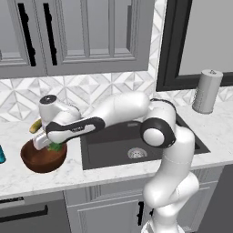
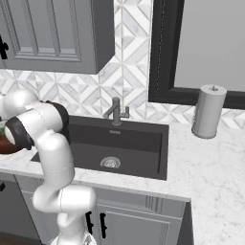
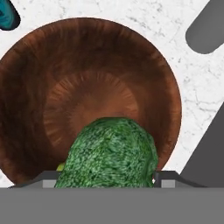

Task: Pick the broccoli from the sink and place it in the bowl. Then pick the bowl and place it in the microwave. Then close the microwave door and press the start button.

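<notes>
My gripper (image 1: 50,144) hangs over the reddish-brown wooden bowl (image 1: 42,159) on the counter left of the sink (image 1: 109,146). It is shut on the broccoli (image 1: 56,147), a bright green lumpy floret. In the hand view the broccoli (image 3: 111,153) sits between the two fingertips of my gripper (image 3: 109,180), just above the near inner side of the bowl (image 3: 87,65). The bowl's inside holds nothing else. The dark sink basin (image 2: 139,139) has a round metal drain (image 2: 110,162). The microwave and its door are out of view.
A yellow-green corn cob (image 1: 35,125) lies on the counter behind the bowl. A teal object (image 1: 1,154) stands at the far left edge. A grey faucet (image 2: 116,111) rises behind the sink. A paper towel roll (image 1: 207,91) stands right of it. Wall cabinets hang overhead.
</notes>
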Tool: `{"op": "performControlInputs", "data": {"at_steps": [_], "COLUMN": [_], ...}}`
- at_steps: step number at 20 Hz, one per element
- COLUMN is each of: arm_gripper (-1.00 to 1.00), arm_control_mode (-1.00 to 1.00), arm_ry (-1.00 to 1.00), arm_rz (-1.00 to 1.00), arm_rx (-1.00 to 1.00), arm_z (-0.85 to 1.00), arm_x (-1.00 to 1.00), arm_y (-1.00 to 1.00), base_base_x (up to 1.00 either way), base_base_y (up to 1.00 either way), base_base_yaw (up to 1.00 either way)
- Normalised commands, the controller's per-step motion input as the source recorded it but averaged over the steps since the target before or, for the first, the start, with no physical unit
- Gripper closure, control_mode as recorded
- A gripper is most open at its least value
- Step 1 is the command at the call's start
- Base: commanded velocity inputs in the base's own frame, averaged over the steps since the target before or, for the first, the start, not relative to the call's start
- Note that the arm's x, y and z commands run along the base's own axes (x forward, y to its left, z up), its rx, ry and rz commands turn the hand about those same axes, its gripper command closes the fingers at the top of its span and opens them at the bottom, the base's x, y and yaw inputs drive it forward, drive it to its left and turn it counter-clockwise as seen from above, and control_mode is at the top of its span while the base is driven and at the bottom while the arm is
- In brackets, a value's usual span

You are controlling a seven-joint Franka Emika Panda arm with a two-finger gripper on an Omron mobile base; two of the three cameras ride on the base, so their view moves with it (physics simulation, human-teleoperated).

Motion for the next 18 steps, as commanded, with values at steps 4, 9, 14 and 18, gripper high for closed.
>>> {"op": "performControlInputs", "data": {"at_steps": [4, 9, 14, 18], "arm_gripper": [-1.0, -1.0, -1.0, -1.0], "arm_control_mode": [-1.0, -1.0, -1.0, -1.0], "arm_ry": [-0.02, -0.05, -0.01, -0.01], "arm_rz": [-0.16, -0.14, -0.08, -0.11], "arm_rx": [0.06, 0.15, 0.28, 0.32], "arm_z": [-0.04, 0.43, 0.14, 0.0], "arm_x": [0.0, -0.07, -0.06, -0.22], "arm_y": [-0.01, -0.3, -0.35, -0.64], "base_base_x": [0.0, 0.0, 0.0, 0.0], "base_base_y": [0.0, 0.0, 0.0, 0.0], "base_base_yaw": [0.0, 0.0, 0.0, 0.0]}}
